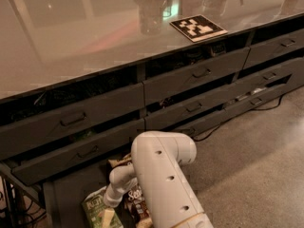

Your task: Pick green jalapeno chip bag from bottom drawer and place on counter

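arm (161, 175) reaching down | claw (108, 216) at green jalapeno chip bag (93, 208)

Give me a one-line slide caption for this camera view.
Robot arm angled down into the open bottom drawer, its gripper at the green jalapeno chip bag, counter above.

tool (108, 216) over jalapeno chip bag (93, 206) in bottom drawer (64, 196), marker tile (198, 27) on counter (71, 37) above

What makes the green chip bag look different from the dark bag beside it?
The green chip bag is bright green with white letters; the dark bag is brown. The claw hangs over the green chip bag, while the arm hides part of the dark bag. Both lie in the bottom drawer.
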Motion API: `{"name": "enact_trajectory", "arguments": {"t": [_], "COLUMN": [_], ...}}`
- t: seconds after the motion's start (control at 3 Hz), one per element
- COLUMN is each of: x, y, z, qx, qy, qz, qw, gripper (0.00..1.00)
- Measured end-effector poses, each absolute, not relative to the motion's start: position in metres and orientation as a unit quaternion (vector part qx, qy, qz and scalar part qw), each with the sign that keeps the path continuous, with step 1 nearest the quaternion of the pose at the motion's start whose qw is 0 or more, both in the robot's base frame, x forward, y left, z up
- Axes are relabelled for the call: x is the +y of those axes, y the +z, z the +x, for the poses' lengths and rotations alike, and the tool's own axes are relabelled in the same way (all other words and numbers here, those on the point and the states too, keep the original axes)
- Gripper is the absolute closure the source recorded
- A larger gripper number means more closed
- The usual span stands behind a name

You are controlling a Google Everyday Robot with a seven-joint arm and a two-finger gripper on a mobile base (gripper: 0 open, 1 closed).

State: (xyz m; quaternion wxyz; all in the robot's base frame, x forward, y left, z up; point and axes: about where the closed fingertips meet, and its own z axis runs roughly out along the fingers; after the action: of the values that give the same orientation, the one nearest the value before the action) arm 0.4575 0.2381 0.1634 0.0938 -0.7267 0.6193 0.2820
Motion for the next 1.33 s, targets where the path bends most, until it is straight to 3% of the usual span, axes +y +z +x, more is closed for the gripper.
{"name": "enact_trajectory", "arguments": {"t": [0.67,1.33], "x": [0.24,0.24], "y": [0.103,0.108], "z": [0.457,0.457], "qx": [0.644,0.649], "qy": [0.293,0.291], "qz": [-0.701,-0.698], "qw": [0.086,0.084], "gripper": [0.0,0.42]}}
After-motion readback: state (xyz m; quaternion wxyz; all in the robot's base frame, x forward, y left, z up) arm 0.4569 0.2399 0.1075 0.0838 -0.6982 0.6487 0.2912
